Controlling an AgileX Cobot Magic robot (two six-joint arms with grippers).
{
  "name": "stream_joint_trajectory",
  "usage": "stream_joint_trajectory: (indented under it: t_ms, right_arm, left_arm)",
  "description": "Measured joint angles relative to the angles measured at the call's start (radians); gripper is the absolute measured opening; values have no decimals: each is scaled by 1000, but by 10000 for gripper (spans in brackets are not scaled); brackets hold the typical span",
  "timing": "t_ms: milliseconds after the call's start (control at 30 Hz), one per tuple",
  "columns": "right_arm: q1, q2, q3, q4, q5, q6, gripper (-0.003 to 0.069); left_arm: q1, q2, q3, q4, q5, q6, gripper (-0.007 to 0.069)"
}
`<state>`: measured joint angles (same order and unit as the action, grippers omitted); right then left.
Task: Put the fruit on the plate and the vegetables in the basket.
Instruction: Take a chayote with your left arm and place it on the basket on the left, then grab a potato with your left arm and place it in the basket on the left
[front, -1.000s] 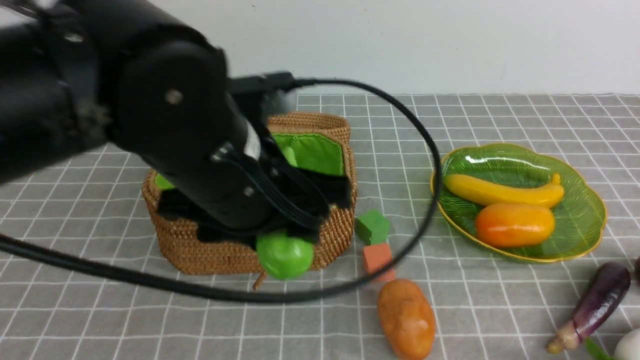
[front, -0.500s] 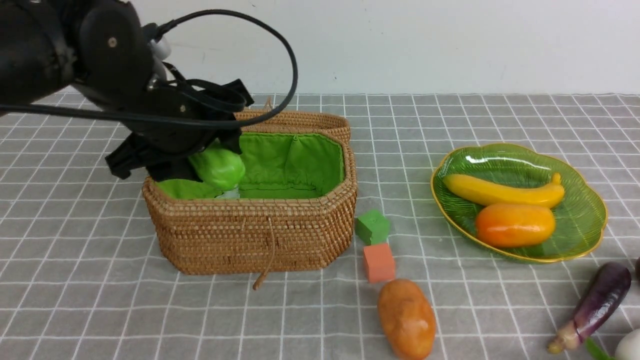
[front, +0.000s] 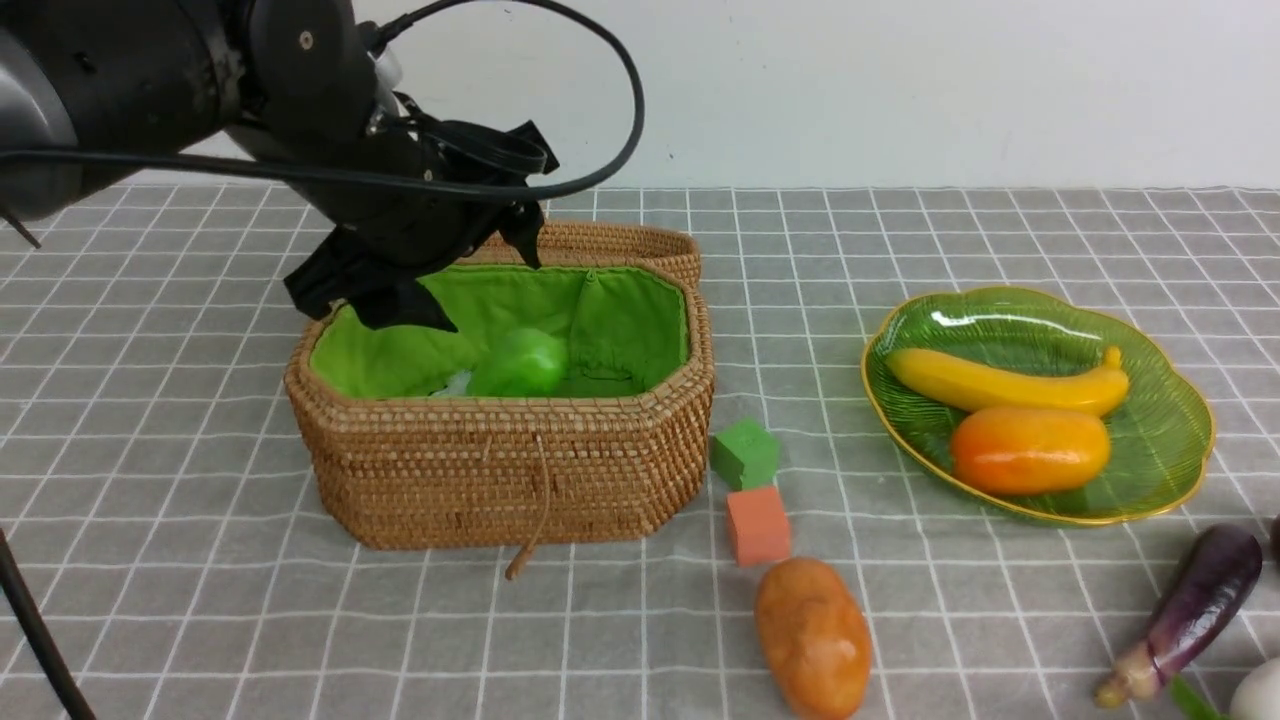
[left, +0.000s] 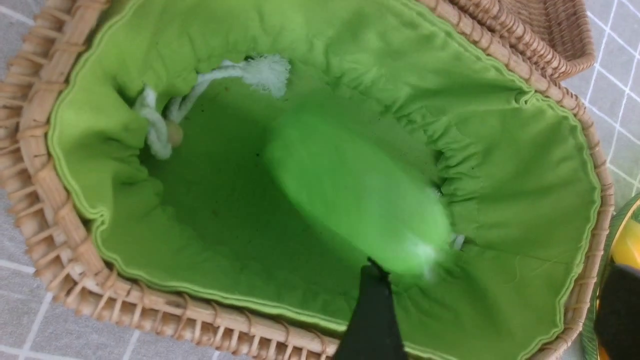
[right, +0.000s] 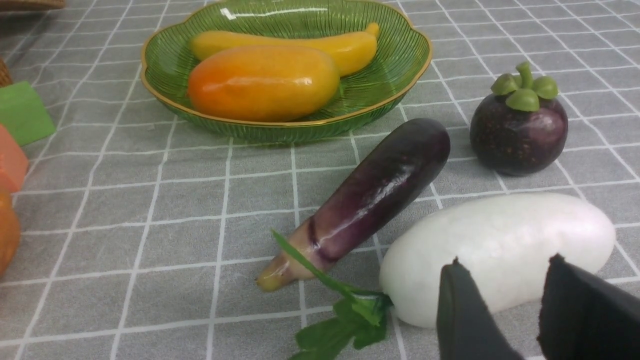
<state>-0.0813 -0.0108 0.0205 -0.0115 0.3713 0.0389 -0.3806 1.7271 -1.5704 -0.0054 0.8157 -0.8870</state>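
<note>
Two black fingers (front: 380, 290) of the left claw (front: 462, 283) are standing wide apart over the back left part of the basket (front: 500, 470), and we are seeing nothing between them. Just below, the gourd (front: 520, 362) is dropping into the basket, clear of both fingers. It is showing glossy bright green in the front view, but it is blurring to a smooth oblong in the left wrist view, so we are not making out its skin. Around it the soft green lining (front: 620, 320) is gathering in folds, with a frayed white cord (left: 160, 125) hanging at one end. The basket is a tan, tightly woven octagon, and its lid (front: 610, 243) is lying open behind.

The right claw (right: 505, 267) is holding nothing. Its tips are standing a little apart, just in front of the white vegetable (right: 500, 250), which is smooth and pearly. Beside that, we are seeing the glossy tapering eggplant (right: 380, 195) and the round speckled mangosteen (right: 517, 135), all on the checked grey cloth (front: 1000, 230).

On the ribbed green glass plate (front: 1170, 440), gold at its wavy rim, the banana (front: 1000, 385) and the mango (front: 1030, 450) are lying side by side, touching. Right of the basket, a green cube (front: 745, 453), an orange cube (front: 757, 525) and the oval potato (front: 812, 637) are sitting in a row.
</note>
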Motion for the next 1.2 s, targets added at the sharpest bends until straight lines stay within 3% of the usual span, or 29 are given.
stream_joint_trajectory:
  t_ms: [167,333,467,533,700,1200]
  right_arm:
    - [0,0,0,0,0,0,241]
    - [0,0,0,0,0,0,241]
    - [0,0,0,0,0,0,241]
    - [0,0,0,0,0,0,241]
    - [0,0,0,0,0,0,241]
    - [0,0,0,0,0,0,241]
  left_arm:
    - [0,0,-1,-35,12,12,543]
    - [-53,0,-3,-109,72,139,543]
    - [-219,5,-3,-122,103,240,543]
    - [-327,22,-4,-94,90,231,543]
    - [-462,111,-4,-10,83,130,543]
    - [-493,320,-12,-2,-50,53,544]
